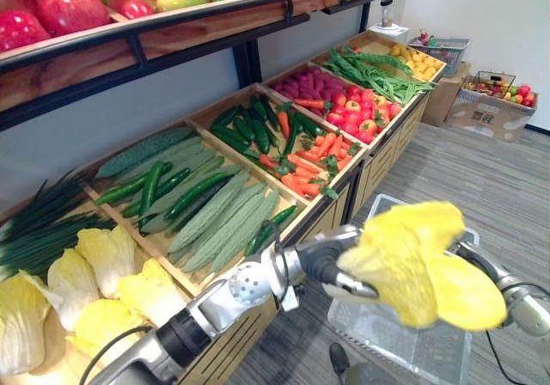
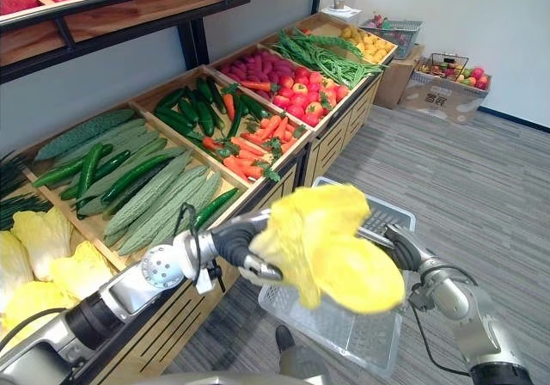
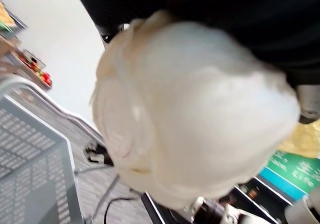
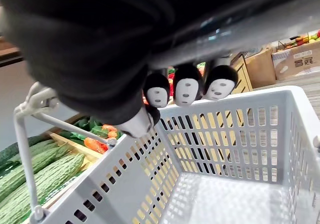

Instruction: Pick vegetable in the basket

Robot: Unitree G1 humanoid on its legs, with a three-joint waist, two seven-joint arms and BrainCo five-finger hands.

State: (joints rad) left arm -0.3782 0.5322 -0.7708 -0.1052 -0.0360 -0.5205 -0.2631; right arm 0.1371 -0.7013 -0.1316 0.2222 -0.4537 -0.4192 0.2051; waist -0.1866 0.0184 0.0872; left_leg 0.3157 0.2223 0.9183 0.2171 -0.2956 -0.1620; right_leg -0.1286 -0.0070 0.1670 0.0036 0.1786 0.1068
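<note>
The left hand (image 1: 344, 280) holds a yellow cabbage (image 1: 421, 265) in the air over the white basket (image 4: 240, 134). Its thumb is hooked under the leaves, which hide the fingers. The right hand (image 4: 186, 86) is curled round the basket's handle (image 4: 25, 154). From above, the cabbage blocks much of the basket. Just beside them, the wooden stall shows cucumbers (image 1: 193, 192) and carrots (image 1: 301, 166). A cardboard box (image 1: 490, 114) by the far wall carries print too small to read. A green sign (image 3: 295, 171) has blurred white lettering.

stand (image 1: 378, 161): cabbages (image 1: 103, 256) | scallions (image 1: 43, 226) | cucumbers (image 1: 150, 186) | gourds (image 1: 228, 217) | carrots (image 1: 305, 161) | tomatoes (image 1: 361, 114) | beans (image 1: 369, 71) || top shelf (image 1: 215, 28): fruit (image 1: 69, 7) || floor (image 1: 490, 170): box (image 1: 485, 119)
</note>
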